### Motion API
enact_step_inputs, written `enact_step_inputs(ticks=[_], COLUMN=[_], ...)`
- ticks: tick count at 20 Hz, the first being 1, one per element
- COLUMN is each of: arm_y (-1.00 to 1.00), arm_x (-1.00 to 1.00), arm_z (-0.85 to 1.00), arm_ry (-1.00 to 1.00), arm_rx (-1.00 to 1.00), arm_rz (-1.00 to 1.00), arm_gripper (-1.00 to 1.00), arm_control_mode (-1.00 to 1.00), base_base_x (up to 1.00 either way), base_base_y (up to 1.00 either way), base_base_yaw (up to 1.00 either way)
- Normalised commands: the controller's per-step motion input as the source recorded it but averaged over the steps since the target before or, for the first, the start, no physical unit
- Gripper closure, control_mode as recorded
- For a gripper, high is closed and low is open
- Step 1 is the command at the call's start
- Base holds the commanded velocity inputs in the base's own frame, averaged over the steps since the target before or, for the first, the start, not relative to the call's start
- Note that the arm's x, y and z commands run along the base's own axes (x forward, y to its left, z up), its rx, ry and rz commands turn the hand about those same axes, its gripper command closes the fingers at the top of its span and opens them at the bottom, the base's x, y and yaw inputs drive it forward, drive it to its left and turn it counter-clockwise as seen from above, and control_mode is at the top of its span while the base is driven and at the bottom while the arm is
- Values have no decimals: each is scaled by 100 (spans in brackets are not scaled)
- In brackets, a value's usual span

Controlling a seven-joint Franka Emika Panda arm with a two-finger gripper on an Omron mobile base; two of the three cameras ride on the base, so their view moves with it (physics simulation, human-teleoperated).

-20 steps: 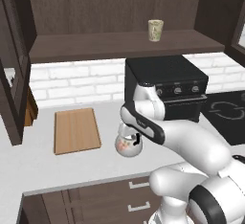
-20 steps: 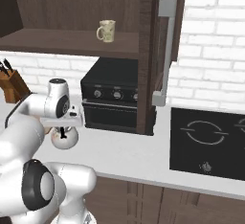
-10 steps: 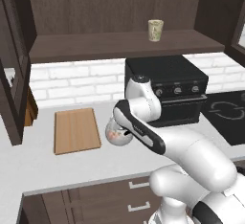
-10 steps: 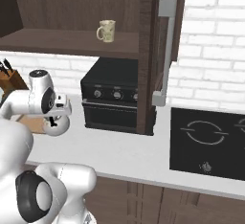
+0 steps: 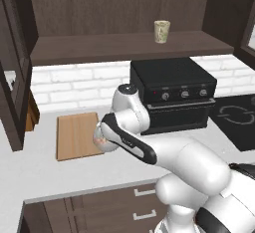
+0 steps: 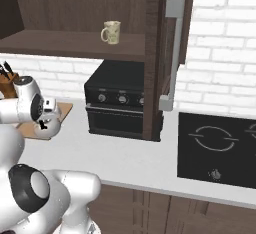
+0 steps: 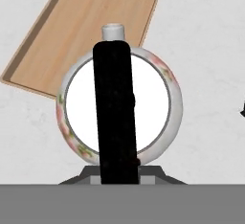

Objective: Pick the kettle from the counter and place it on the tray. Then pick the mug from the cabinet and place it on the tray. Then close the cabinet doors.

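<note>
Arm folded low and leftward from the base, forearm reaching across the table (image 5: 30, 172), wrist bent so the hand looks straight down. Fingers (image 7: 115, 173) closed on the black arched handle of the kettle (image 7: 155, 108); tips themselves hidden under the handle in the hand view. Kettle hangs upright under the hand, clear of the table, at the tray's right edge: in the hand view its body overlaps the tray's near corner, spout pointing over the board. In the left base view the kettle (image 5: 101, 140) peeks out from behind the forearm, just beside the tray (image 5: 74, 135). In the right base view the kettle (image 6: 46, 126) sits right below the wrist. Tray lies flat on the table, bare. Black oven (image 5: 174, 95) to the right of the tray, against the brick wall. Farther up, mug (image 5: 162, 31) stands on the cabinet shelf (image 5: 89, 45), above and right of the tray; cabinet door (image 6: 167, 53) stands open.
</note>
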Motion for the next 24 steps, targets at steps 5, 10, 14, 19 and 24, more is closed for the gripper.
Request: enact_step_inputs(ticks=[5,10,14,19,24], arm_y=[45,42,33,24,15], arm_x=[37,40,45,52,48], arm_z=[13,0,0,0,0], arm_ry=[1,5,2,0,0], arm_rx=[0,0,0,0,0], arm_rz=[0,-2,-2,-4,-4], arm_gripper=[100,100,100,100,100], arm_control_mode=[-100,-100,-100,-100,-100], base_base_x=[0,0,0,0,0], base_base_y=[0,0,0,0,0], base_base_yaw=[0,0,0,0,0])
